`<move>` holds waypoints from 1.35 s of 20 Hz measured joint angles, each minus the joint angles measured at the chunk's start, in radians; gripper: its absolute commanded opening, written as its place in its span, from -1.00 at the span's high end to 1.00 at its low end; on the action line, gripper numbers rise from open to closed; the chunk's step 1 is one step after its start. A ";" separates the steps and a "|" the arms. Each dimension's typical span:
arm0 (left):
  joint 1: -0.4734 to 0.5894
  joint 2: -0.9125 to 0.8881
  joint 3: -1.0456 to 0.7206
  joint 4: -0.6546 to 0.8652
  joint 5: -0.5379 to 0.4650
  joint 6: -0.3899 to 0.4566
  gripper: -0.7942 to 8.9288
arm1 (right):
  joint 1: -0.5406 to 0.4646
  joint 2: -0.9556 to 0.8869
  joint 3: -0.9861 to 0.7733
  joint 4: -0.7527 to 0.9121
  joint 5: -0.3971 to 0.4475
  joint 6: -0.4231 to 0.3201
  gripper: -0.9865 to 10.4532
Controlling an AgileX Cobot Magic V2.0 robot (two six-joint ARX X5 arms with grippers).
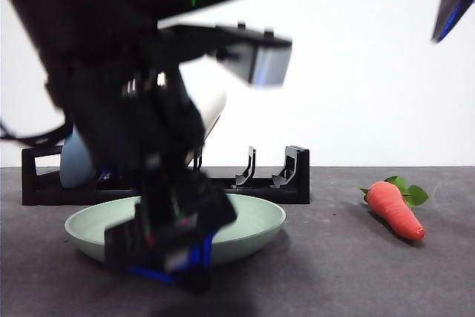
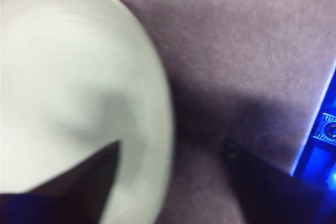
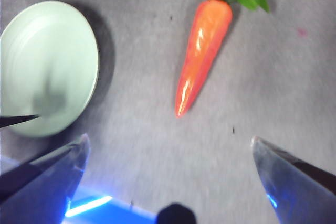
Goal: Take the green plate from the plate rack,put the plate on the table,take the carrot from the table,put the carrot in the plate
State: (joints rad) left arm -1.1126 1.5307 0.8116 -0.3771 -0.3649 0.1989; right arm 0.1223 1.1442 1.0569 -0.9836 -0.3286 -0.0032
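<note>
Now the green plate point(image 1: 252, 224) lies flat and empty on the bench point(image 1: 334, 272), before the plate rack point(image 1: 289, 183). The left claw point(image 1: 167, 246) is at its rim, jaws apart, apparently releasing. The right claw point(image 3: 168, 182), wide open, hovers above the carrot point(image 3: 202, 51); it must next descend and grip it.

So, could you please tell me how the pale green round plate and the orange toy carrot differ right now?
The pale green round plate is wide, shallow and matte; the orange toy carrot is narrow, tapered and glossy. The plate has the left gripper at its near rim, while the carrot lies apart with the right gripper above it, jaws open. Both rest on the dark grey table.
</note>
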 measured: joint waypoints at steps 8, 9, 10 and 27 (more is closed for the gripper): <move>-0.019 -0.233 0.413 -0.426 0.008 -0.203 0.06 | 0.139 0.330 0.000 0.297 0.223 0.098 -0.26; -0.019 -0.261 0.467 -0.454 0.008 -0.234 0.06 | 0.152 0.375 0.000 0.333 0.247 0.111 -0.25; -0.019 -0.290 0.515 -0.477 0.008 -0.257 0.06 | 0.161 0.417 0.000 0.363 0.254 0.121 -0.25; -0.019 -0.448 0.653 -0.598 0.005 -0.305 0.06 | 0.200 0.624 0.002 0.511 0.362 0.179 0.85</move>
State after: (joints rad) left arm -1.1316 1.0824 1.4647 -0.9749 -0.3603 -0.1059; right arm 0.3218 1.7687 1.0584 -0.4725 0.0338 0.1761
